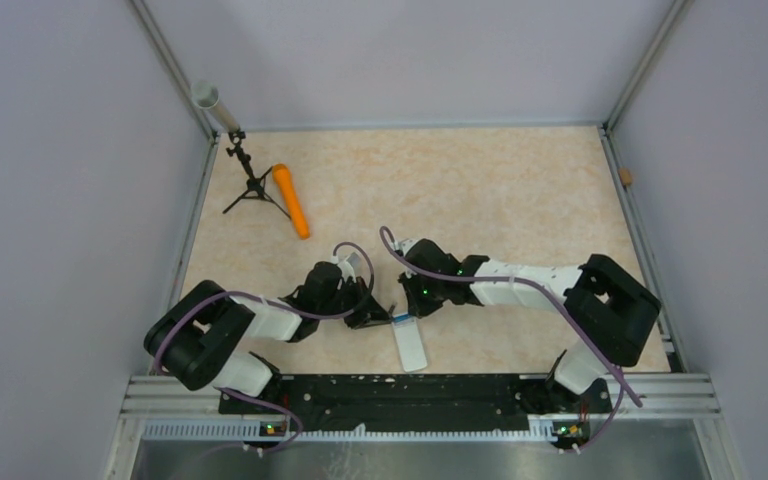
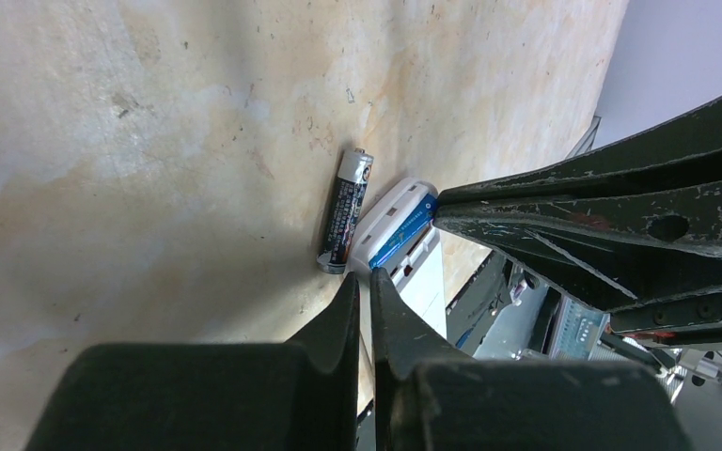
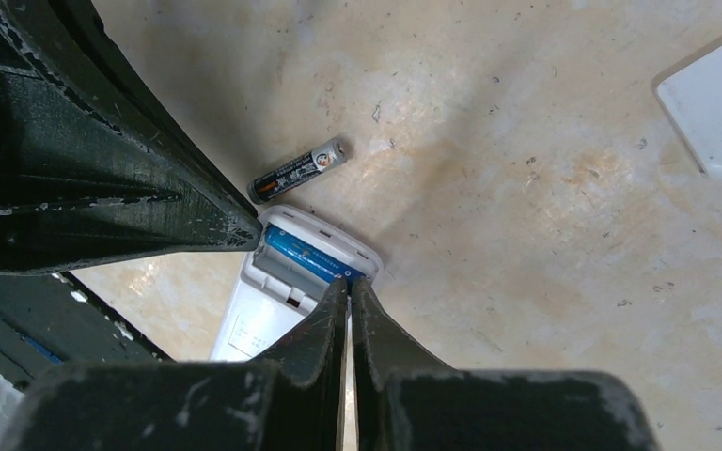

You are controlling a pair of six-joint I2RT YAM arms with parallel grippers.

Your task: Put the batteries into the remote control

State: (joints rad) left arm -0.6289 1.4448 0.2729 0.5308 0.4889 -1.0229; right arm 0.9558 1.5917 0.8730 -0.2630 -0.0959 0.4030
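The white remote control (image 1: 413, 347) lies back up near the table's front edge, its battery recess open. The blue battery (image 3: 310, 257) sits in the recess at the remote's far end; it also shows in the left wrist view (image 2: 404, 230). The dark battery (image 3: 298, 170) lies loose on the table beside that end (image 2: 345, 211). My right gripper (image 3: 348, 282) is shut and empty, its tips at the blue battery's end. My left gripper (image 2: 364, 277) is shut and empty, its tips just short of the remote (image 2: 383, 218), near the dark battery.
A white flat cover plate (image 3: 719, 103) lies on the table beyond the right gripper. An orange cylinder (image 1: 291, 200), a small black tripod (image 1: 250, 186) and a grey tube (image 1: 214, 104) stand at the back left. The two grippers are close together over the remote.
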